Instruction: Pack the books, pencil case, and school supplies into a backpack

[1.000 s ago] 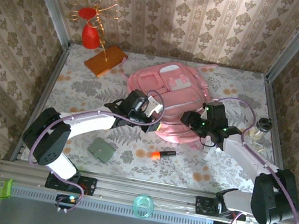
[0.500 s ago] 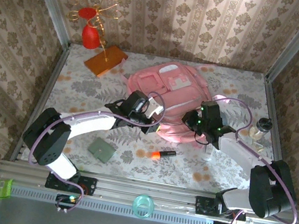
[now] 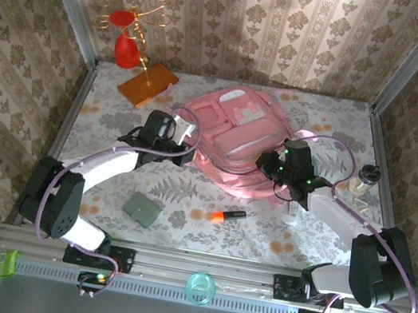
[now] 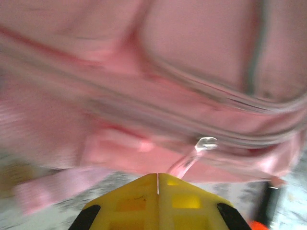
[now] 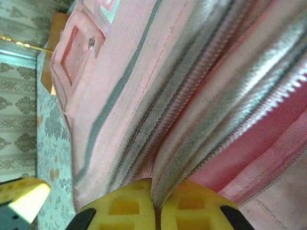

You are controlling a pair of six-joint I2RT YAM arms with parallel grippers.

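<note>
Your right gripper (image 5: 153,186) clenched the backpack (image 3: 235,125) at its zip edge; your left gripper (image 4: 158,175), across the bag, pinched the zip pull (image 4: 205,143).

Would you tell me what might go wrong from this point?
The left gripper seems to pinch only the clear zipper pull of the soft pink backpack; it could slip free. The right gripper clamps the silvery zipper strip, so opposing pulls might drag the backpack over the orange-and-black marker.
</note>
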